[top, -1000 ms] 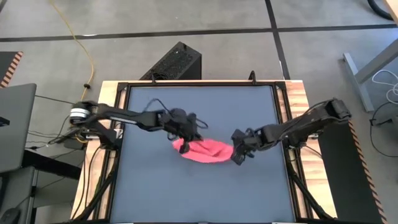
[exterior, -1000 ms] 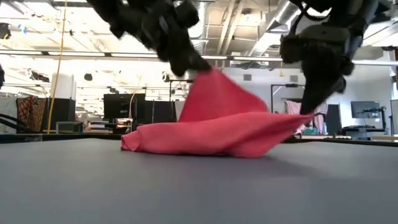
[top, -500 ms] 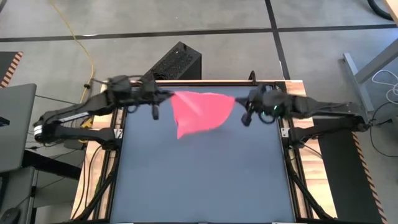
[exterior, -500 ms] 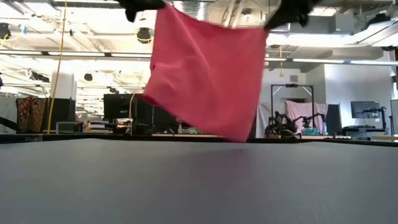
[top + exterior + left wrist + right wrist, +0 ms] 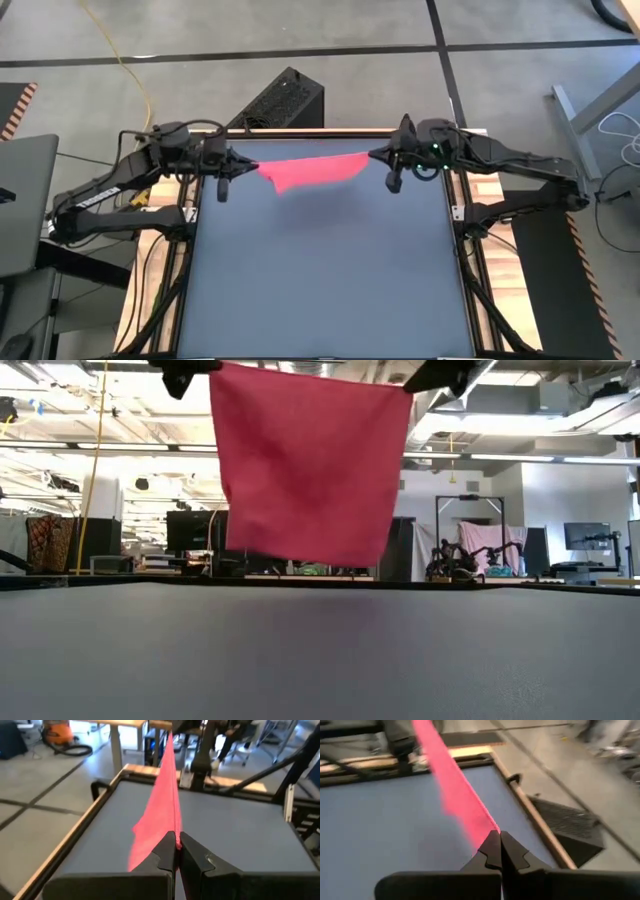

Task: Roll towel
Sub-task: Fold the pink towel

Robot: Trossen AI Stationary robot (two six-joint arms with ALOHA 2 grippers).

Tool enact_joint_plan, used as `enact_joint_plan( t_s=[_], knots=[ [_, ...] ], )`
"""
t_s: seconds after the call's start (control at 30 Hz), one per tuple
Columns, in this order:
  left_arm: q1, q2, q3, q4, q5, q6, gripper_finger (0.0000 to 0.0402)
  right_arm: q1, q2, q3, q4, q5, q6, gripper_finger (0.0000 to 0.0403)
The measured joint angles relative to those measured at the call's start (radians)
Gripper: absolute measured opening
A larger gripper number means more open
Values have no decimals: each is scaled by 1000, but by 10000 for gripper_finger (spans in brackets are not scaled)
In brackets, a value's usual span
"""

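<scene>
Two grippers hold the towel stretched in the air above the far edge of the tabletop. The left gripper is clamped on one upper corner, the right gripper on the other. The cloth hangs flat between them, its lower edge clear of the surface.

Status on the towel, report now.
Left gripper and right gripper shut on towel corners. Towel hangs spread, clear above table. Nothing in the way.
</scene>
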Motion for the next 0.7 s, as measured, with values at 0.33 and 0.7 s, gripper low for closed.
enact_joint_plan(
  t_s=[0.33, 0.7],
  knots=[
    [0, -22, 0, -34, -64, 36, 0, 15, 20, 2, 200, -389, -3, 8],
    [0, 35, 0, -24, -49, 55, 0, 11, 45, 1, 218, -404, 10, 8]
  ],
)
